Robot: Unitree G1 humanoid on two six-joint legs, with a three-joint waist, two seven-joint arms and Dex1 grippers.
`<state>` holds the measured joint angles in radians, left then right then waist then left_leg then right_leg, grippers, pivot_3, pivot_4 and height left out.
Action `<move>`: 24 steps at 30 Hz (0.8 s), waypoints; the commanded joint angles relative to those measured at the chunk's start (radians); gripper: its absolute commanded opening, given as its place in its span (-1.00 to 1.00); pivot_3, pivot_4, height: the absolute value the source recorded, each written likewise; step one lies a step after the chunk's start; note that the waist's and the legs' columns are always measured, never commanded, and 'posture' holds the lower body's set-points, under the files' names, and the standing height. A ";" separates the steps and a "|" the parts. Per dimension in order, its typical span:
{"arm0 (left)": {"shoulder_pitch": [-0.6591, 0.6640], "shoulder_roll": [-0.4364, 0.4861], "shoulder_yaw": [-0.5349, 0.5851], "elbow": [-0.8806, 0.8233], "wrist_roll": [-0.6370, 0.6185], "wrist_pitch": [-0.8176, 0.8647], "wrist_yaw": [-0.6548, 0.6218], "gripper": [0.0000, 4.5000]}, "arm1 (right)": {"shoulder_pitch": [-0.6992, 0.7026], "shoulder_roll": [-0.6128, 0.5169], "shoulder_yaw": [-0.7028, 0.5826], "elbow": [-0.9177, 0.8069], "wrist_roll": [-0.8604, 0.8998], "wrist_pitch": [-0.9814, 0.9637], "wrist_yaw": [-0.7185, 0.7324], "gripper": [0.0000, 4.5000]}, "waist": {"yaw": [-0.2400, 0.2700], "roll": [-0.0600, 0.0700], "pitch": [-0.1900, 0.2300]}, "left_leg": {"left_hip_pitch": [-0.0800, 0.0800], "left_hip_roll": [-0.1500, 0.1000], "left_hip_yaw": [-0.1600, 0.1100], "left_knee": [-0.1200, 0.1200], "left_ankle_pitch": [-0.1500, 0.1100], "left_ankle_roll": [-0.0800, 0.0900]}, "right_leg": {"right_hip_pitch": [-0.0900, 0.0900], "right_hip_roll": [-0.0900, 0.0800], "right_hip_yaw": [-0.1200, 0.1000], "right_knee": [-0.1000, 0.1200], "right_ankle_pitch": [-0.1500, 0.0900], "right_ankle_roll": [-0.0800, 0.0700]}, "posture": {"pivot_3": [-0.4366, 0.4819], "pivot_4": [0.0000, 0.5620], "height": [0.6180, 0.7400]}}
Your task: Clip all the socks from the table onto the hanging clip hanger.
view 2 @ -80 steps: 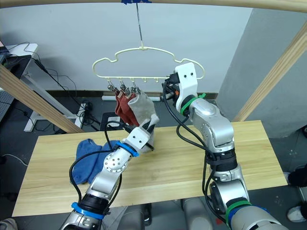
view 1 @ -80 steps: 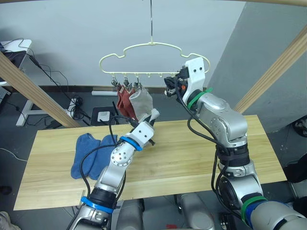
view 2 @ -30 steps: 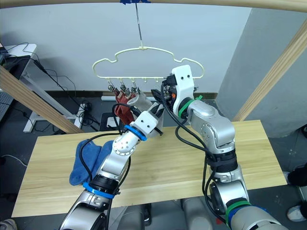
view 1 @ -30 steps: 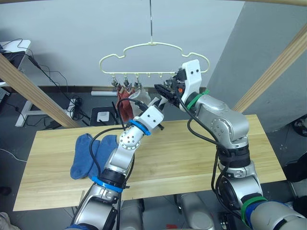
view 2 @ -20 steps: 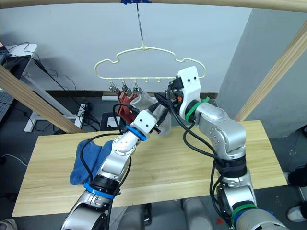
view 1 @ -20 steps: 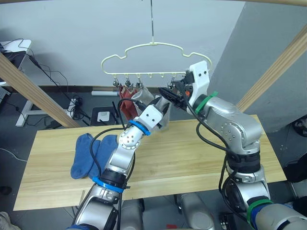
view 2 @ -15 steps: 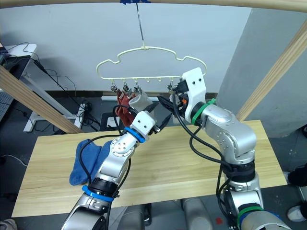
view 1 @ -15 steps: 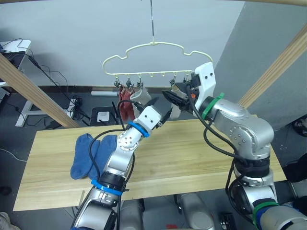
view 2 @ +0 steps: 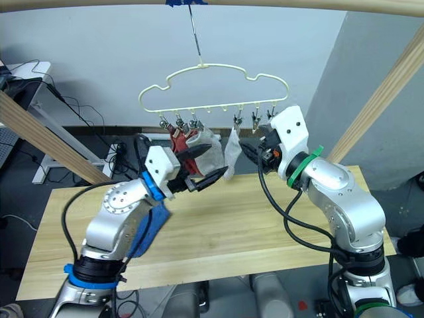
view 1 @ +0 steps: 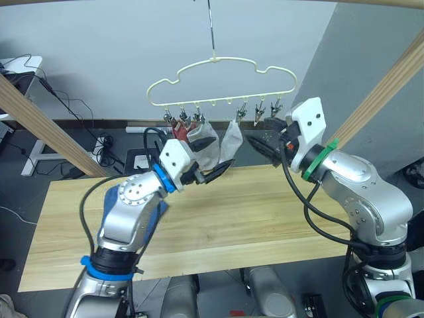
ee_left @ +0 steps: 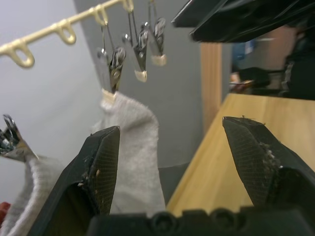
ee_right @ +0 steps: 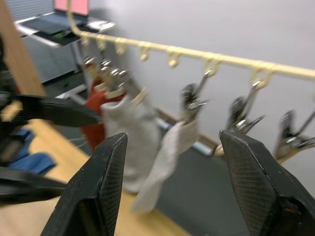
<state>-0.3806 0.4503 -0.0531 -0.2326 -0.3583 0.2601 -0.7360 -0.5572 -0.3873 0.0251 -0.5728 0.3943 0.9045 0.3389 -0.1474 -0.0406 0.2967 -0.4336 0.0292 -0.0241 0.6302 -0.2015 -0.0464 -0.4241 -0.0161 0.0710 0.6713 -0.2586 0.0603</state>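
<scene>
Cables [view 1: 63, 99] behind table [view 1: 265, 212] | clip hanger [view 1: 222, 65] holds 4 socks [view 1: 232, 137] | left gripper [view 1: 215, 171], right gripper [view 1: 260, 141] both spread, empty

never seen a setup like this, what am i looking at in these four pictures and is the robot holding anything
This is a two-armed humanoid robot. Two pictures come from a camera on its head, looking down over its arms. The other two come from cameras on its wrists, looking out along each gripper's black fingers.

A yellow-green clip hanger hangs above a wooden table. Four socks are clipped on: two rust red socks, a grey sock and a second grey sock. Two clips are free. The blue socks lie on the table, partly hidden by the left arm.

The left gripper and the right gripper are both open and hold nothing.
</scene>
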 commanded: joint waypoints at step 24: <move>-0.156 0.094 0.080 -0.081 -0.204 0.230 -0.080 0.65 | -0.113 0.073 0.027 0.265 -0.139 -0.101 -0.083 -0.03 | 0.007 0.000 0.000 | 0.000 0.000 0.000 0.000 0.000 0.000 | 0.000 0.000 0.000 -0.001 0.003 -0.005 | -0.46 -0.03 1.00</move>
<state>-0.5253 0.5456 0.0106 -0.3001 -0.5517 0.5006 -0.8151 -0.6504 -0.3057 0.0457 -0.3047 0.2756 0.8443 0.2464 -0.1402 -0.0406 0.2966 -0.4339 0.0291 -0.0241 0.6299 -0.2015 -0.0464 -0.4240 -0.0164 0.0708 0.6704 -0.2558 0.0556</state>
